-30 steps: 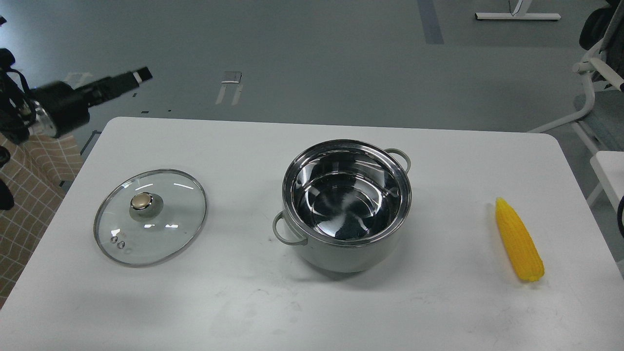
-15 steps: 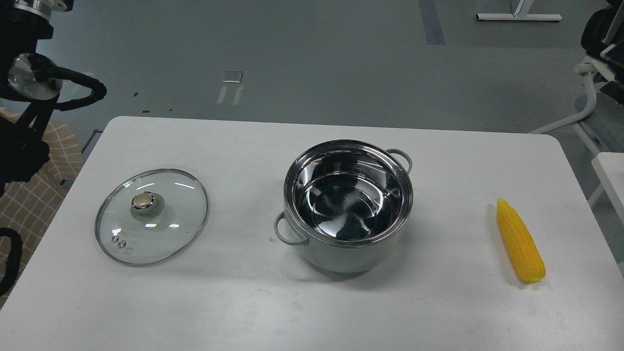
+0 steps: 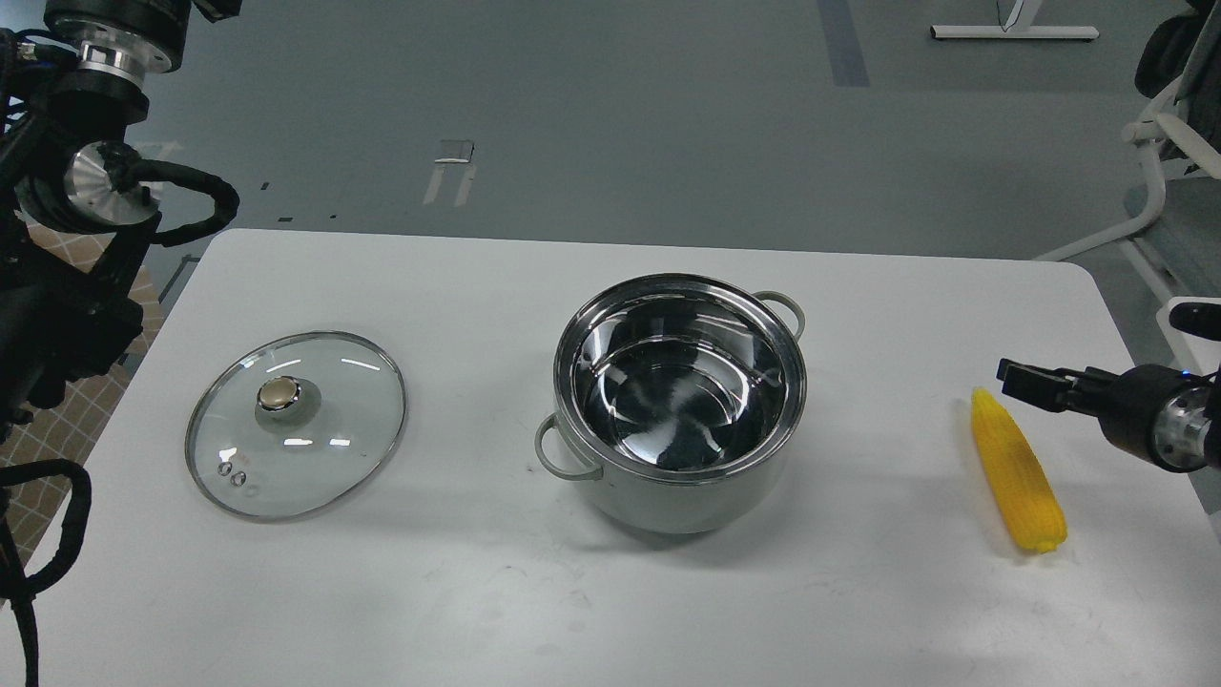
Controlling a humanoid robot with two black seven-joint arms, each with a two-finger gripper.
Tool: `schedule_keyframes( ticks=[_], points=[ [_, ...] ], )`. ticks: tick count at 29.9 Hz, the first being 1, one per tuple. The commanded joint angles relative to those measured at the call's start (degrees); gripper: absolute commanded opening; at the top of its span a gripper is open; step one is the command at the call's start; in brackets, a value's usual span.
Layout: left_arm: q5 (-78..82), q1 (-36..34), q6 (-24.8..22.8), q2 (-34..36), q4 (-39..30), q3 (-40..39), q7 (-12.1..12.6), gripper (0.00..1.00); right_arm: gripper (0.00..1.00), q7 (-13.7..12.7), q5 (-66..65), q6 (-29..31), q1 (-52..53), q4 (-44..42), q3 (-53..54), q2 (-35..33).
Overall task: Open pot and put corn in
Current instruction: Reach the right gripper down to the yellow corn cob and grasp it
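The pale grey-green pot (image 3: pixel 679 496) stands open in the middle of the white table (image 3: pixel 477 592), and its shiny steel inside is empty. Its glass lid (image 3: pixel 296 425) with a gold knob lies flat on the table to the left. The yellow corn (image 3: pixel 1016 469) lies on the table at the right, pointed end away from me. My right gripper (image 3: pixel 1019 381) reaches in from the right edge, just above and right of the corn's tip; its fingers show as one dark block. My left arm (image 3: pixel 86 181) rises along the left edge and runs off the top, so its gripper is out of view.
A white chair frame (image 3: pixel 1154 162) stands beyond the table's right corner. A second white surface (image 3: pixel 1188 307) shows at the right edge. Grey floor lies behind the table, and checked fabric (image 3: pixel 67 420) lies at the left, beside the table.
My right gripper has come into view from the right, near the corn's tip. My left arm has swung upward at the left edge. Pot, lid and corn have not moved.
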Motion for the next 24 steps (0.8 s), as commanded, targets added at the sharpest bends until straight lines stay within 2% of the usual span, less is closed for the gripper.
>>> schedule_keyframes(
  ticks=[1, 4, 7, 8, 10, 13, 19, 21, 22, 24],
  points=[
    [0.1, 0.2, -1.4, 0.1, 0.0, 0.6, 0.0, 0.97, 0.99, 0.0, -4.7, 0.0, -0.4, -0.4, -3.3, 2.0],
    [0.0, 0.4, -3.2, 0.1, 0.0, 0.6, 0.0, 0.97, 0.94, -0.1, -6.6, 0.0, -1.2, 0.1, -3.5, 2.7],
    [0.0, 0.4, -3.6, 0.1, 0.1, 0.6, -0.1, 0.97, 0.81, -0.6, -7.0, 0.0, -1.7, -0.4, -3.6, 2.2],
    [0.0, 0.4, -3.6, 0.0, 0.0, 0.6, -0.1, 0.97, 0.79, -0.6, -7.2, 0.0, -1.7, -0.6, -3.7, 2.1],
    [0.0, 0.4, -3.6, -0.1, 0.0, 0.6, -0.2, 0.97, 0.79, -0.6, -7.3, 0.0, -1.8, -1.0, -3.7, 2.1],
    [0.1, 0.2, -3.5, 0.1, 0.1, 0.6, 0.1, 0.97, 0.72, -0.6, -7.3, 0.0, -3.0, -1.3, -3.7, 2.4],
    [0.0, -0.4, -3.5, 0.1, 0.1, 0.6, 0.2, 0.97, 0.71, -0.6, -7.3, 0.0, -3.7, -2.1, -3.9, 3.2],
    [-0.1, -0.6, -3.5, 0.0, 0.1, 0.6, 0.2, 0.97, 0.59, -0.6, -7.2, 0.0, -3.7, -2.1, -3.8, 3.8],
    [-0.1, -0.6, -3.4, -0.2, 0.3, 0.3, 0.1, 0.97, 0.42, -0.6, -7.2, 0.0, -3.7, -2.1, -3.7, 3.8],
    [-0.1, -0.7, -3.4, -0.3, 0.9, 0.2, 0.1, 0.97, 0.34, -0.6, -7.2, 0.0, -3.7, -2.1, -3.6, 3.8]
  ],
)
